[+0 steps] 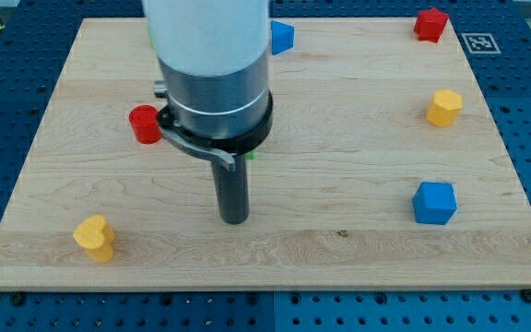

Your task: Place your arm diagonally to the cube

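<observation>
My tip (234, 219) rests on the wooden board (339, 184) left of its middle. A blue cube (433, 203) lies far to the tip's right, at about the same height in the view. A red cylinder (144, 124) sits up and left of the tip. A yellow heart-shaped block (95, 237) lies down and left of it. A blue block (281, 37) shows at the view's top, partly hidden by the arm. A sliver of a green block (250, 155) peeks out beside the rod, mostly hidden.
A red block (430, 24) sits at the top right corner. A yellow hexagonal block (444, 108) lies at the right. A tag marker (479, 42) is on the blue perforated table beyond the board's top right corner. The arm's body (212, 65) hides the top middle.
</observation>
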